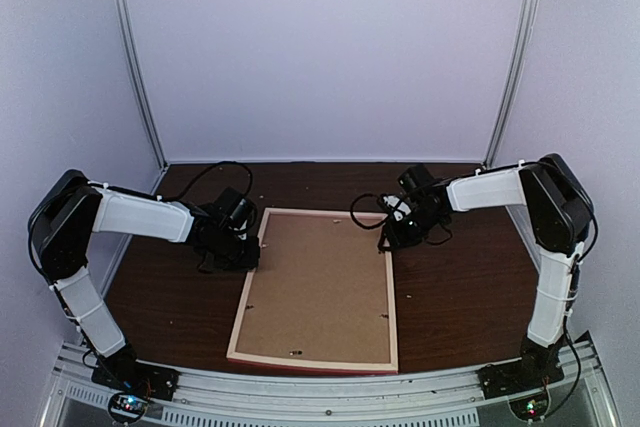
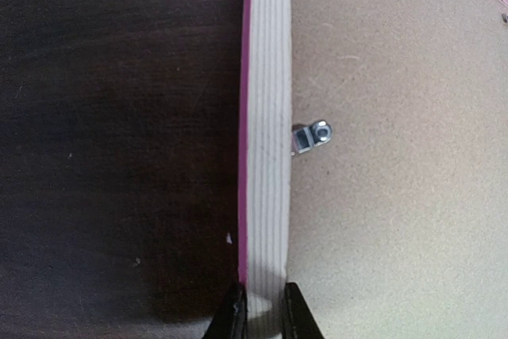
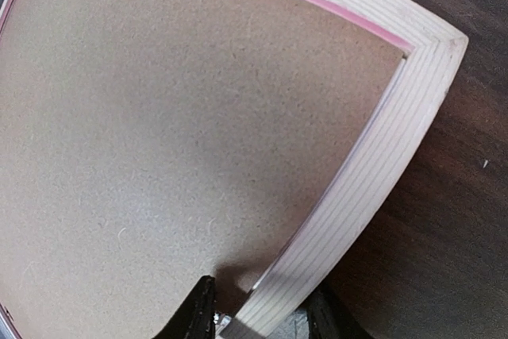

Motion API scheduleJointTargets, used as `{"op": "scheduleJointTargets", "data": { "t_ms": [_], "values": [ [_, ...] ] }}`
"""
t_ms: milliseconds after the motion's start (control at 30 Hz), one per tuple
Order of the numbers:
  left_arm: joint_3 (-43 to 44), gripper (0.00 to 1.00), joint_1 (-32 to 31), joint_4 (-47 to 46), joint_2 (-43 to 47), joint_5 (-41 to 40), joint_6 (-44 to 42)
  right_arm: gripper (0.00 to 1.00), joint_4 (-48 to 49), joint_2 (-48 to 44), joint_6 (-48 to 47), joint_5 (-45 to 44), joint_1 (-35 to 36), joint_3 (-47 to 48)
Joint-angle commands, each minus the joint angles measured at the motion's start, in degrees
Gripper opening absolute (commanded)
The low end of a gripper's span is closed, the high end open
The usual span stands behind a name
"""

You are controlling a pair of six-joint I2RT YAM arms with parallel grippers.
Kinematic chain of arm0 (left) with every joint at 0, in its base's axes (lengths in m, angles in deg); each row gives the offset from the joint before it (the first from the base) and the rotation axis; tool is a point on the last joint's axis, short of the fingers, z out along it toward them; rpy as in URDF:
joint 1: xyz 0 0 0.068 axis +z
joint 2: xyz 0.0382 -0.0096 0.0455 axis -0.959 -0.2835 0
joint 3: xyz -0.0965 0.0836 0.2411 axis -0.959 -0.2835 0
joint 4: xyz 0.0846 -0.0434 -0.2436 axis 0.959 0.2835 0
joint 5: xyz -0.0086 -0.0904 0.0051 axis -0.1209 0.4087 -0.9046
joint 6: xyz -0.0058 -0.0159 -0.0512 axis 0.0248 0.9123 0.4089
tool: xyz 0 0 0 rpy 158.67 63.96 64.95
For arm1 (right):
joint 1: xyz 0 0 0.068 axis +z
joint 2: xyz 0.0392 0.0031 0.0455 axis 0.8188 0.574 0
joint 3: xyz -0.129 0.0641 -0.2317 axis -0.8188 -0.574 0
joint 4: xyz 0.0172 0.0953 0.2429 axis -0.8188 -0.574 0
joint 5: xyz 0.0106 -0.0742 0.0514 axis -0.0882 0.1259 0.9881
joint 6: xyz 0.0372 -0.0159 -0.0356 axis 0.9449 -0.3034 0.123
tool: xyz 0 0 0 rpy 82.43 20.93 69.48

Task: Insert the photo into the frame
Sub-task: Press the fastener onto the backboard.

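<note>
1. Brown hardboard fills the frame in the top view. The backing board (image 1: 320, 282) sits inside the frame (image 1: 312, 356), which lies face down on the table (image 1: 450, 287) between the two arms. The left gripper (image 1: 238, 250) is at the left rail and the right gripper (image 1: 392, 235) is near the far right corner. The photo shows nowhere.
2. Left wrist: the jaws stand narrow and pinch the pale wood rail. Ahead of the fingertips and just to their right, a metal clip (image 2: 312, 136) reaches over the board.
3. Right wrist: the fingers straddle the rail short of the corner. I cannot tell whether they grip it, as the contact falls at the picture's edge.
4. Progress is unclear. With the board seated, the print is either already beneath it or not yet loaded. If it is not loaded, unclipping, lifting the board and laying the print all remain.
</note>
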Motion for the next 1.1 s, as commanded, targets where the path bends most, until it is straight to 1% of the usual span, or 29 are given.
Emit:
{"op": "scheduleJointTargets", "data": {
  "t_ms": [0, 267, 467, 733, 867, 1067],
  "values": [
    [-1.2, 0.00, 0.0, 0.7, -2.1, 1.8, 1.3, 0.38, -13.4, 3.1, -3.8, 1.3, 0.8, -3.1],
    [-0.8, 0.00, 0.0, 0.8, -2.2, 1.9, 1.1, 0.37, -14.8, 4.0, -4.0, 0.7, 0.8, -2.5],
    [-0.6, 0.00, 0.0, 1.0, -2.3, 1.9, 1.1, 0.43, -12.8, 3.1, -1.3, 0.5, 0.0, -2.4],
    [-0.5, 0.00, 0.0, 1.1, -2.2, 1.9, 1.1, 0.50, -7.0, -0.5, 4.2, 7.2, -1.5, -2.9],
    [-0.6, 0.00, 0.0, 1.1, -2.1, 1.5, 1.1, 0.51, -5.8, -3.1, 5.6, 7.8, -1.5, -5.0],
    [-1.6, 0.00, 0.0, 0.2, -0.9, 1.1, 2.0, 0.54, -4.0, -8.5, 7.9, 5.9, -1.3, -11.3]
  ]
}}
